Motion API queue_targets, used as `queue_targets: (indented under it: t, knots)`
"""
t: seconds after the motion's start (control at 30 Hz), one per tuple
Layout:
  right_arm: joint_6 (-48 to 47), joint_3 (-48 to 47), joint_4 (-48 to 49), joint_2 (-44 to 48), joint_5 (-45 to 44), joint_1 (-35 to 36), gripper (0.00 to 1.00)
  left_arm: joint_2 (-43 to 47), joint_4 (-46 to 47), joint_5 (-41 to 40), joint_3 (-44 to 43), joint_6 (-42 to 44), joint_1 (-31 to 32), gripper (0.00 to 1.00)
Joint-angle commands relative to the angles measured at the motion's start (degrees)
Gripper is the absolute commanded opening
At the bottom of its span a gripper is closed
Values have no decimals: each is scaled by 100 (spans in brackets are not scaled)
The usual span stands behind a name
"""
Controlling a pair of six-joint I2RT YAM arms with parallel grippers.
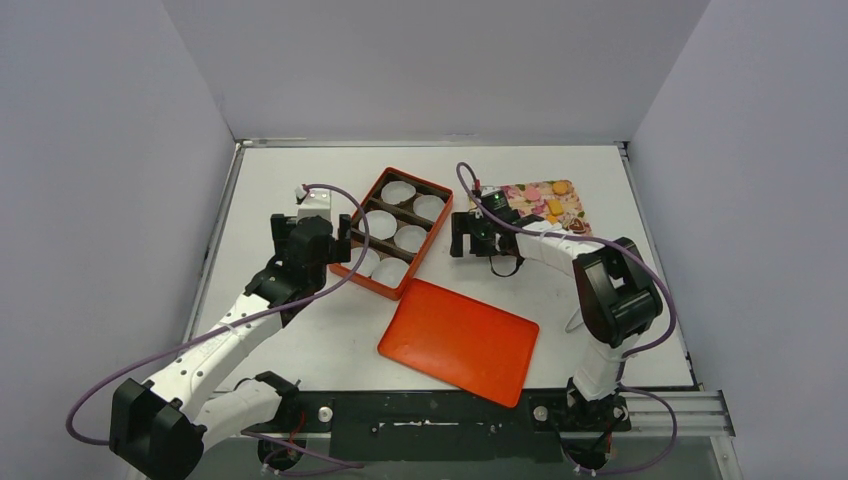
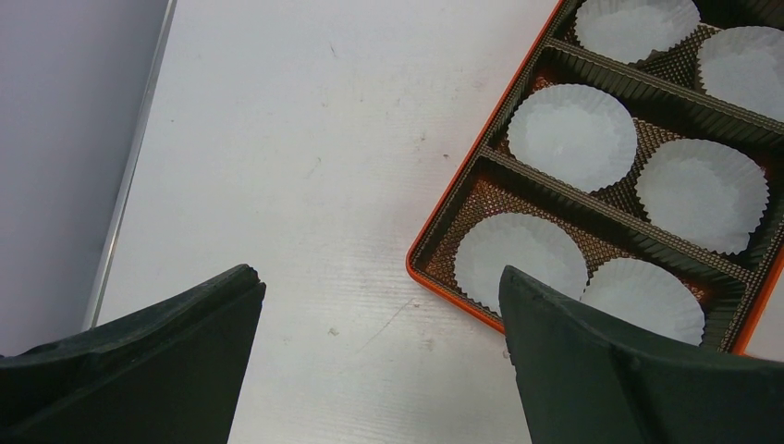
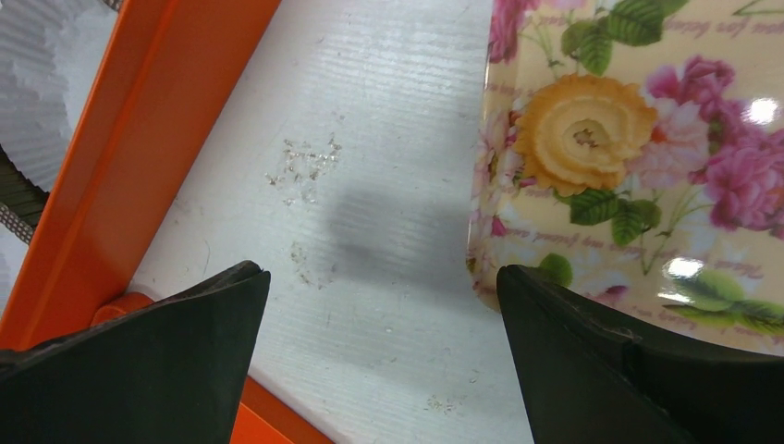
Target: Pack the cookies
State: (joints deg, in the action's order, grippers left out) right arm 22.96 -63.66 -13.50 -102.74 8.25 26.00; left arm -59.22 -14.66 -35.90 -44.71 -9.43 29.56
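Observation:
The cookies (image 1: 555,206) lie on a floral tray (image 1: 524,207) at the back right; I make out orange-yellow rounds, a pink one (image 1: 532,194) and a dark one (image 1: 578,226). In the right wrist view one round orange-yellow cookie (image 3: 582,134) sits near the tray's (image 3: 712,231) left edge. My right gripper (image 1: 470,240) (image 3: 381,287) hangs open over bare table between tray and orange box, holding nothing. The orange box (image 1: 345,270) (image 2: 459,199) holds several empty white paper cups (image 2: 573,136). Just left of the box's near corner, my left gripper (image 1: 322,243) (image 2: 379,287) is open and empty.
An orange lid (image 1: 458,340) lies flat on the table in front of the box, between the two arms. The box's orange wall (image 3: 148,139) is close to the right gripper's left finger. Crumbs (image 3: 300,166) speckle the table there.

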Motion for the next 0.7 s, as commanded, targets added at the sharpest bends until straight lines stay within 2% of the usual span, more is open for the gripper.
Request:
queue_targets:
  t: [0.0,0.33,0.67]
  knots:
    - [-114,171,133,166,310,99,100,128,323,47,-10,-14,-29,97]
    - [70,629,-58,587,592,493,100,86,332,108,-11,-15,-29,97]
    - [777,1124,-1,1080,510,1215,100,8,330,135,-20,-9,-8,97]
